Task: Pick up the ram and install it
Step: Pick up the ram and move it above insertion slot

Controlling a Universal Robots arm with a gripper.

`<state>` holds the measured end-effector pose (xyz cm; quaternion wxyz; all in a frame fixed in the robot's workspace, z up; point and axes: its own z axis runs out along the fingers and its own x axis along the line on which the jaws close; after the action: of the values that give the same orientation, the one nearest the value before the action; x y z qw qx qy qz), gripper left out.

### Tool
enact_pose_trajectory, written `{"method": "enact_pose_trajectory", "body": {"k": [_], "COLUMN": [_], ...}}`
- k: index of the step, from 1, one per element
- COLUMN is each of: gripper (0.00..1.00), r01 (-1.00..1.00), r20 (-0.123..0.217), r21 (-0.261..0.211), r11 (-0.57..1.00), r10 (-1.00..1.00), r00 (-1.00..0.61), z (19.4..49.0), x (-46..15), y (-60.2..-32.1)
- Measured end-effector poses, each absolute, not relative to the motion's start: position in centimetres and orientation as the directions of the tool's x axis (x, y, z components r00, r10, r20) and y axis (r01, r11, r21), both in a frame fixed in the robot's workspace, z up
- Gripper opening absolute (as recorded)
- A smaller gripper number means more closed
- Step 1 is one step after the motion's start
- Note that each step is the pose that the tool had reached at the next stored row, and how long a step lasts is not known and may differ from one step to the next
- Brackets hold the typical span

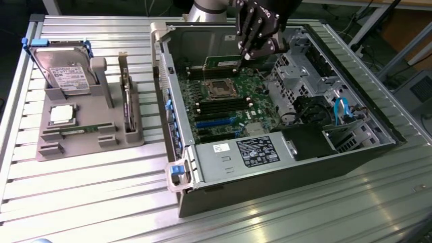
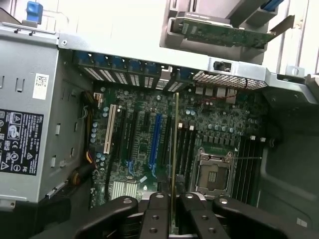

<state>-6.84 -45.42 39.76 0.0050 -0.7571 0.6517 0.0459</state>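
Jaws tight on long, narrow green ram (image 1: 221,62), upright on edge

Bench (image 1: 81,192) of ribbed silver aluminium slats, dull sheen all over, with brighter glare on the slats toward the exterior view's lower right. Past its far edge, dark floor (image 1: 12,15), detail unclear. At the exterior view's upper right, slanting grey metal struts (image 1: 370,25); near them, at the frame edge, a grey box-like unit (image 1: 420,93). Light even, shadows soft.
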Motion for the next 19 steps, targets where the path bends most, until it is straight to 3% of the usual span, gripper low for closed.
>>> {"method": "enact_pose_trajectory", "body": {"k": [11, 19], "gripper": [0.14, 0.14], "r01": [-0.987, -0.998], "r20": [-0.075, -0.068], "r21": [0.052, 0.029], "r11": [-0.150, -0.060], "r10": [-0.986, -0.996], "r00": [0.146, 0.058], "z": [39.7, 39.7], "x": [-5.5, -5.3], "y": [-41.8, -41.5]}}
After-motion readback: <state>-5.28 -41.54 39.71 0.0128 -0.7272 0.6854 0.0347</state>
